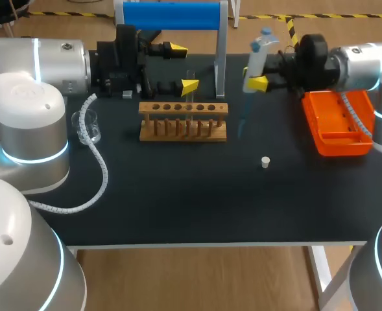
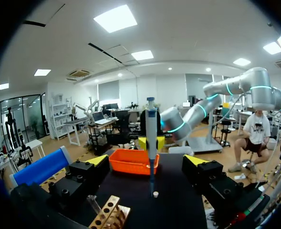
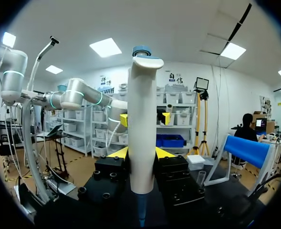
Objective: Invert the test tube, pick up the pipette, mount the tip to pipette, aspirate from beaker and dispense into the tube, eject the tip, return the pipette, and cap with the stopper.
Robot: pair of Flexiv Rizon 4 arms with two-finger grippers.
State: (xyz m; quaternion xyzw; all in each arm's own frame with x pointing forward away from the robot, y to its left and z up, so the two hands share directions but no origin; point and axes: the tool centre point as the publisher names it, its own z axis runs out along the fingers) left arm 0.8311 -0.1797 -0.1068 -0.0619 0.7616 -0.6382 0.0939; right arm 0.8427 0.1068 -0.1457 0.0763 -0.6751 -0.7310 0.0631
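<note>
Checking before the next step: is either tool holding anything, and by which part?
The right tool holds the pipette upright by the lower part of its white body. The left tool is open, holding nothing.

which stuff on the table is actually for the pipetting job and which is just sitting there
For the job:
pipette, held in the right gripper
test tube
beaker
stopper

Not named in the task:
wooden rack
orange tray
blue-barred stand
</note>
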